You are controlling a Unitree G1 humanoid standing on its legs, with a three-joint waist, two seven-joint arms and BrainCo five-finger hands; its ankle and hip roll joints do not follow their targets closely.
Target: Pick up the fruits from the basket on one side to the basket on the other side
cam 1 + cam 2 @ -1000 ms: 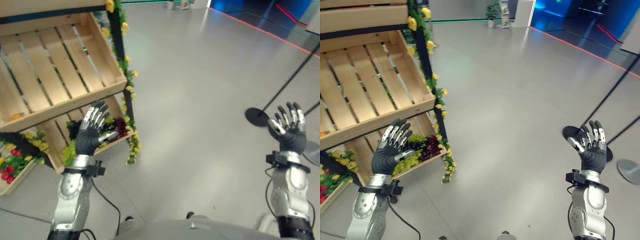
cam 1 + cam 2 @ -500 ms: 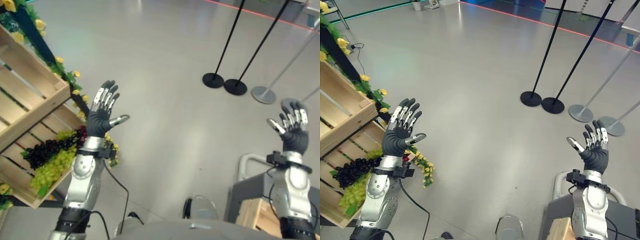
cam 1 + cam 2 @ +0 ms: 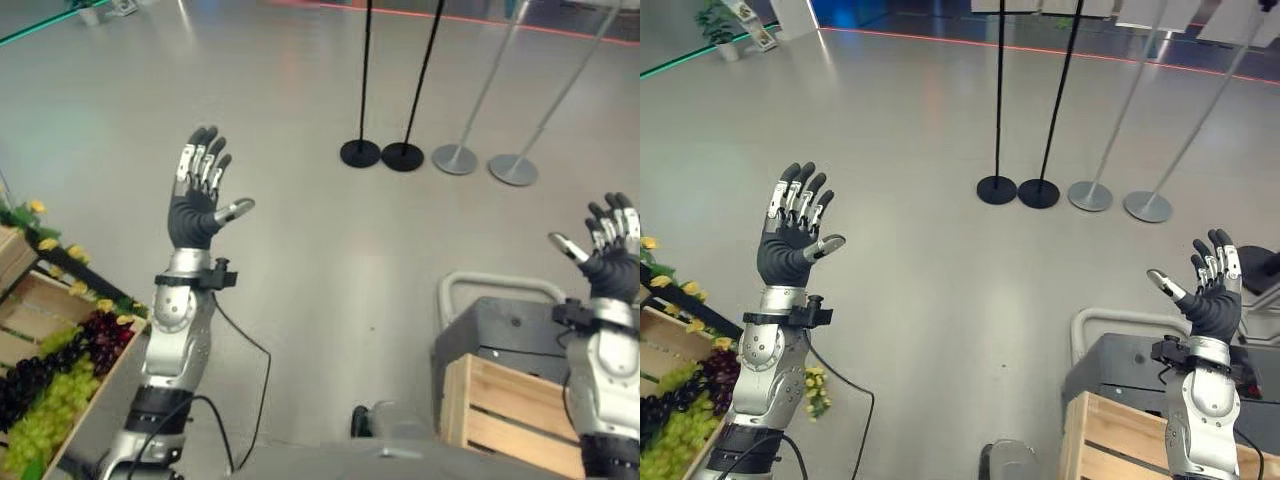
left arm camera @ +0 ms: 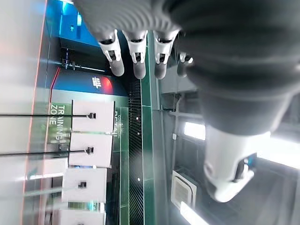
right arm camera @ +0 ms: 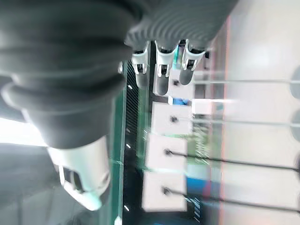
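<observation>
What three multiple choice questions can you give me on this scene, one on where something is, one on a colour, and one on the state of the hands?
1. Where are the grapes?
A. In the wooden crate at the robot's lower left
B. In the left hand
C. On the floor by the stanchion bases

2. What colours are the grapes?
A. All red
B. Dark purple and green
C. All yellow

3. How are the left hand and the right hand?
A. Both closed on fruit
B. Left closed on fruit, right open
C. Both raised, open and empty

Answers: 1 A, the bunches lie in the slatted crate at the lower left. 2 B, a dark bunch lies next to a green one. 3 C, both hands have straight, spread fingers and hold nothing.
</observation>
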